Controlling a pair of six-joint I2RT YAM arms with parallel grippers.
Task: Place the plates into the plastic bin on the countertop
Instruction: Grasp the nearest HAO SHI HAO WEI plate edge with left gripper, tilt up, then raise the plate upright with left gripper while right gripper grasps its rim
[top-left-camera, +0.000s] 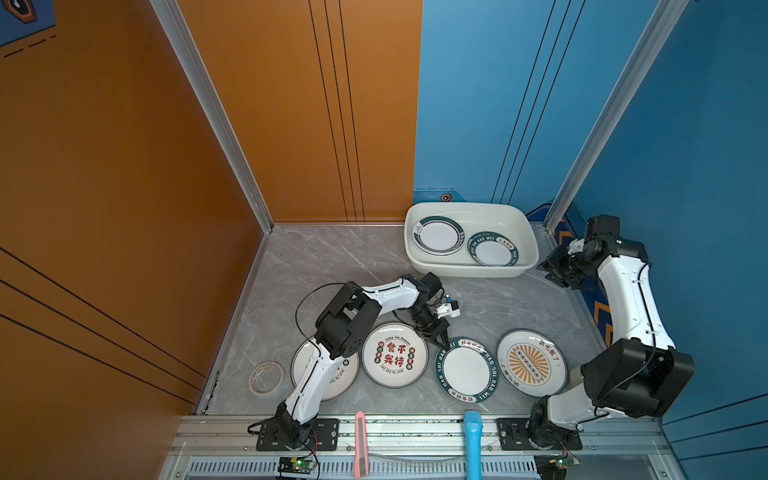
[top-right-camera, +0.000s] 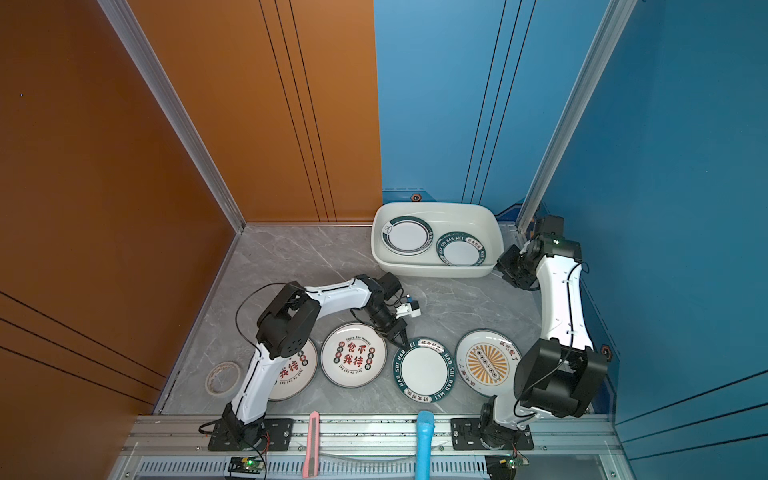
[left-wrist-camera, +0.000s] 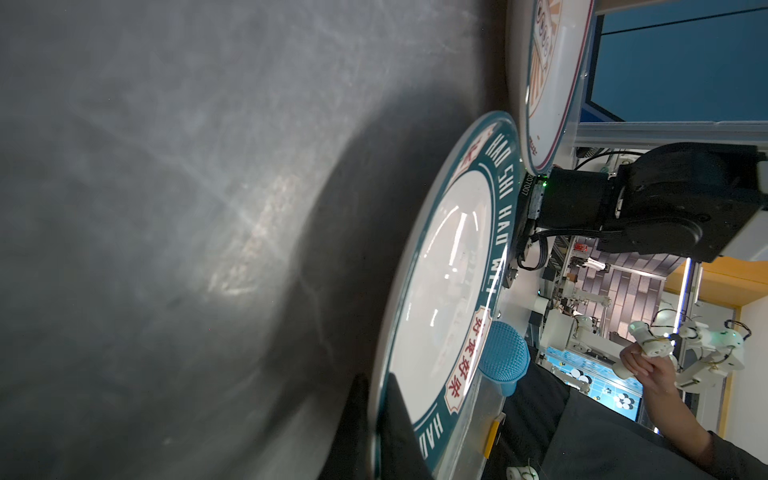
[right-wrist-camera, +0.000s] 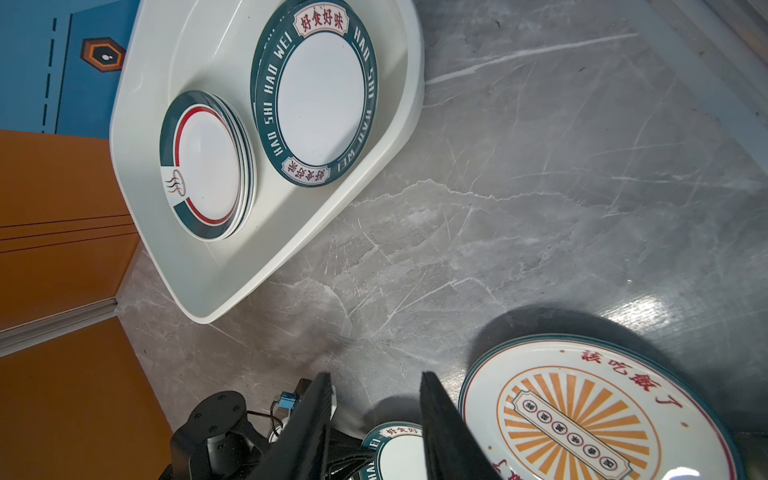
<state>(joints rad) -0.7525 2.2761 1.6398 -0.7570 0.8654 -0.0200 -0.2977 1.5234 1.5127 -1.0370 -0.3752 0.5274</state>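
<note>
My left gripper (top-left-camera: 440, 338) (left-wrist-camera: 376, 415) is shut on the far left rim of a dark-green-rimmed plate (top-left-camera: 465, 370) (left-wrist-camera: 440, 291), which lies on the grey countertop (top-left-camera: 332, 266). To its right lies a sunburst plate (top-left-camera: 532, 363) (right-wrist-camera: 582, 415). To its left is a plate with red characters (top-left-camera: 394, 355), and another plate (top-left-camera: 345, 374) is half hidden under the left arm. The white plastic bin (top-left-camera: 469, 205) (right-wrist-camera: 216, 291) at the back holds two stacks of green-rimmed plates (top-left-camera: 438, 235) (top-left-camera: 492, 251). My right gripper (top-left-camera: 548, 270) (right-wrist-camera: 376, 378) hangs open and empty beside the bin's right end.
A tape roll (top-left-camera: 266, 377) lies at the front left near the orange wall. On the aluminium rail (top-left-camera: 415, 432) in front rest a pink box cutter (top-left-camera: 360, 440) and a blue handle (top-left-camera: 473, 440). Walls close in the left, back and right.
</note>
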